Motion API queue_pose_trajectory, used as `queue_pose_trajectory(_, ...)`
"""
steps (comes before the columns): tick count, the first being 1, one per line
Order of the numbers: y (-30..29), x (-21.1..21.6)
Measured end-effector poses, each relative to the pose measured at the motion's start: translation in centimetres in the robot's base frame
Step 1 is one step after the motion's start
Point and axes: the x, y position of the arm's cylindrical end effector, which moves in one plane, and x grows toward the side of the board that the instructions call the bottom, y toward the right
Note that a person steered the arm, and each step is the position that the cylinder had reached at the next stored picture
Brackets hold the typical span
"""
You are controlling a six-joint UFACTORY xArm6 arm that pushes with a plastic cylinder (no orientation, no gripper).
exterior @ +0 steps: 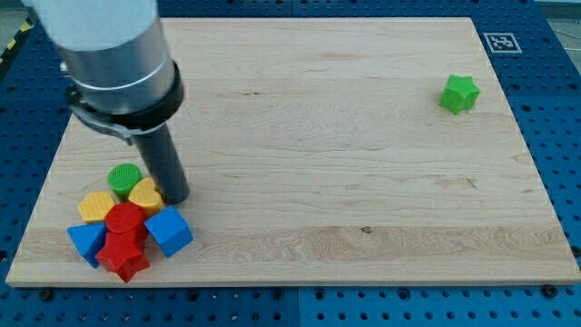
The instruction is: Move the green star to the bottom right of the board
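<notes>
1. Altogether, eight blocks lie on the wooden tabletop (300,136): seven in a tight group near the view's bottom left corner, and one alone far away.
2. The lone block is the green star (459,94), near the view's top right, close to the right edge and well apart from all others.
3. Green blocks are two: the star and a green round block (124,178) at the top of the group.
4. Yellow blocks are two: a yellow heart (145,193) just below the green round one, and a yellow block (96,207) on its left, whose shape I cannot tell exactly.
5. Red blocks are two: a red round-looking block (125,219) in the middle, and a red star (123,257) at the bottom.
6. Blue blocks are two: a blue cube (169,230) on the right of the group, and a blue block (86,241) on the left.
7. One rod comes down from the grey arm; my tip (177,196) stands just beside the yellow heart, on its right, above the blue cube.
8. The tool is a plain rod without jaws, so it pinches nothing.
9. One black-and-white marker (500,42) sits at the top right corner.
</notes>
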Motion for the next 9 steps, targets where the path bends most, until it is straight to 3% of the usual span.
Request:
queue_pose_trajectory(2, 6.5, -2.1)
queue_pose_trajectory(5, 22.2, -19.4)
queue_pose_trajectory(7, 34.7, -20.1)
queue_pose_trajectory(9, 38.2, -15.3)
